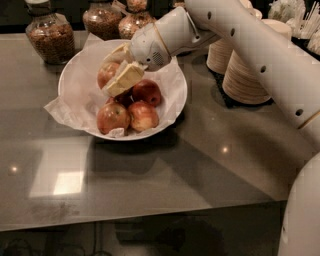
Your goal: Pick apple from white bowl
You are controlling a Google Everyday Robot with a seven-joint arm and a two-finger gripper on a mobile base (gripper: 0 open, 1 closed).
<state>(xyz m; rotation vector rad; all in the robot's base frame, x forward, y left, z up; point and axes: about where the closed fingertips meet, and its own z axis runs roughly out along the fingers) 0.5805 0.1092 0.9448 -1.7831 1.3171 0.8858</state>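
Note:
The white bowl point(172, 102), lined with crinkled white paper, stands on the grey table at the upper left of the camera view. My gripper point(109, 74) reaches into it from the right. Its two cream fingers point(125, 78) sit on either side of the orange-red apple point(104, 75) at the back left of the bowl and are shut on it. The apple looks slightly raised above the others. Two more apples point(113, 117) lie in the front of the bowl, with others just behind them.
Three glass jars of brown food point(49, 36) stand behind the bowl. Stacks of tan disposable bowls point(246, 75) stand to the right, under my arm. A holder of utensils point(296, 11) is at the far right corner. The table's front edge point(150, 217) is near.

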